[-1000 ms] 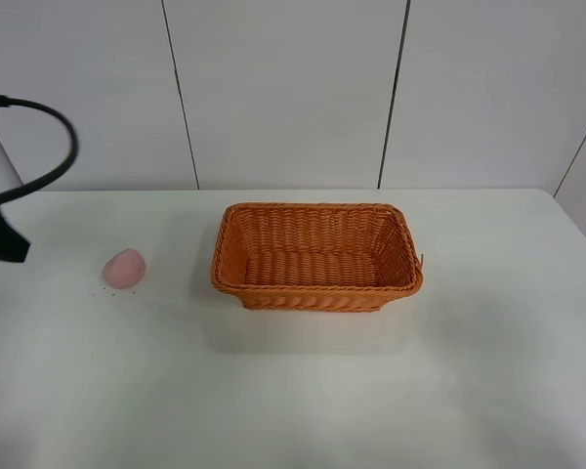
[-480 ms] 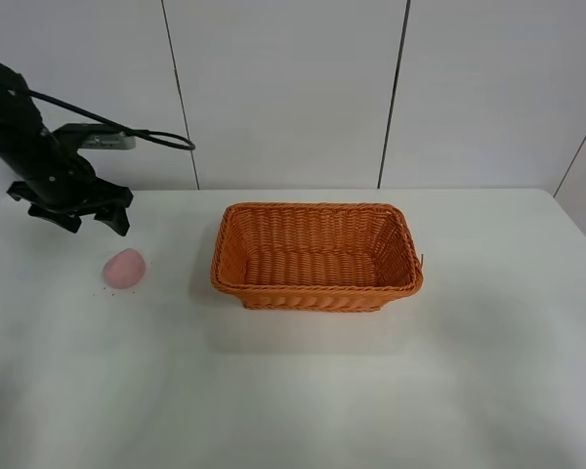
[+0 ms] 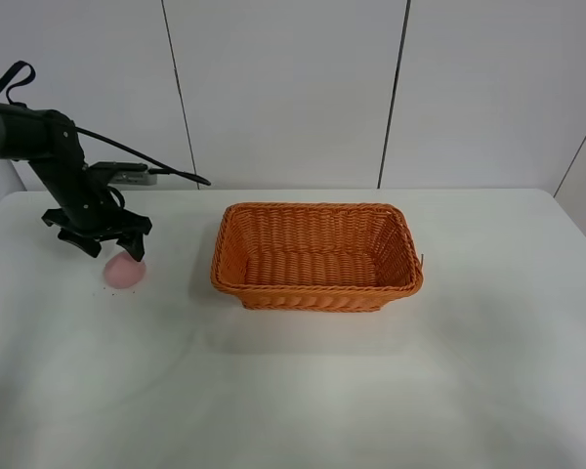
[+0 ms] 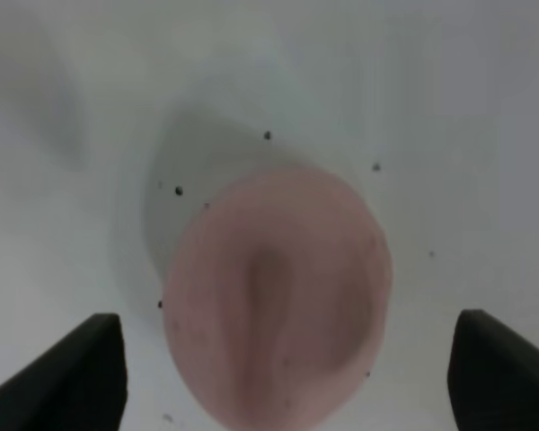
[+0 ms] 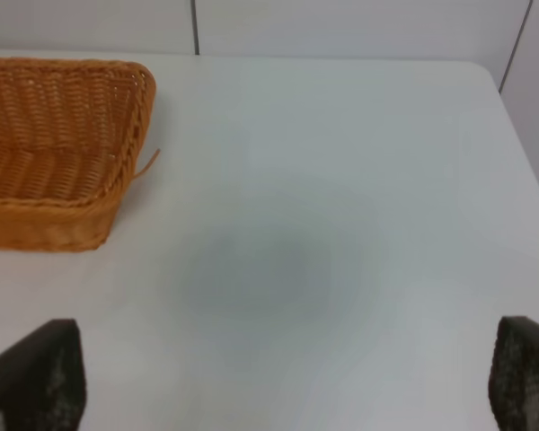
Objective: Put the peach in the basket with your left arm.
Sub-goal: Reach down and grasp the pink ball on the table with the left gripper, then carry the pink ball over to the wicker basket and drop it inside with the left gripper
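The pale pink peach (image 3: 125, 274) lies on the white table, left of the orange wicker basket (image 3: 317, 256). My left gripper (image 3: 111, 247) is open and hangs just above and slightly behind the peach, jaws spread to either side. In the left wrist view the peach (image 4: 278, 287) fills the middle, with the dark fingertips (image 4: 72, 373) wide apart on both sides of it and not touching it. The left gripper (image 4: 287, 382) holds nothing. The basket is empty. My right gripper (image 5: 283, 377) is open over bare table, with the basket's corner (image 5: 54, 153) off to one side.
The white table (image 3: 303, 391) ends at a paneled wall behind. A black cable (image 3: 161, 168) trails from the left arm over the table's back edge. A few dark specks (image 4: 268, 136) dot the table around the peach.
The left arm has swung in from the left edge and come down over the peach with its gripper open. The peach and basket have not moved.
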Controlling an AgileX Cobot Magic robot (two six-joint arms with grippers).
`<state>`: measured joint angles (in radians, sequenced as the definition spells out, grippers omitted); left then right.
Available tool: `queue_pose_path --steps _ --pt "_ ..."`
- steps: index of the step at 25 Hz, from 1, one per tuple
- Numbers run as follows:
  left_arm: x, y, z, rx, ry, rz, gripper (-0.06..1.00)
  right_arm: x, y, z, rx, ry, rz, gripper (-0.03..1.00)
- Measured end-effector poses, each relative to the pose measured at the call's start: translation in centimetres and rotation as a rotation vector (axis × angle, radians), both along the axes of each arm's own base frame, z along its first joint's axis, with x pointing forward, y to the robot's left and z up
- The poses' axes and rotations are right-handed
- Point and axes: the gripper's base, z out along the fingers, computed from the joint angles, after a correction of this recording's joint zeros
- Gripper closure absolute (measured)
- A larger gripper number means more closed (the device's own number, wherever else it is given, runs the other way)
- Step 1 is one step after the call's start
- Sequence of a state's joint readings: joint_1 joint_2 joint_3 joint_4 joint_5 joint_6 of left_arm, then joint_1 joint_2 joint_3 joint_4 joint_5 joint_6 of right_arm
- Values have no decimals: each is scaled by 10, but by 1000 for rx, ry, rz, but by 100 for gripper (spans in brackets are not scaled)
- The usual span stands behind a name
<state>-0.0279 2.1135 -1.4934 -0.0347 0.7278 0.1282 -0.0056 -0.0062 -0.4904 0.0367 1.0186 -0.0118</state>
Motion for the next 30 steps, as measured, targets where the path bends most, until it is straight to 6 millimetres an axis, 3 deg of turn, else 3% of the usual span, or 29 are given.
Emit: queue_pose_path --steps 12,15,18,20,24,30 --pt "6 0 -33 3 27 3 20 0 0 0 0 0 0 27" --pt "6 0 -33 0 32 21 37 0 0 0 0 0 0 27" --pt "3 0 -31 0 59 29 72 0 0 0 0 0 0 27" --pt "3 0 -23 0 62 36 83 0 0 0 0 0 0 27" --pt "3 1 5 11 82 59 89 0 0 0 0 0 0 27" --pt "5 -12 80 7 20 54 89 0 0 0 0 0 0 27"
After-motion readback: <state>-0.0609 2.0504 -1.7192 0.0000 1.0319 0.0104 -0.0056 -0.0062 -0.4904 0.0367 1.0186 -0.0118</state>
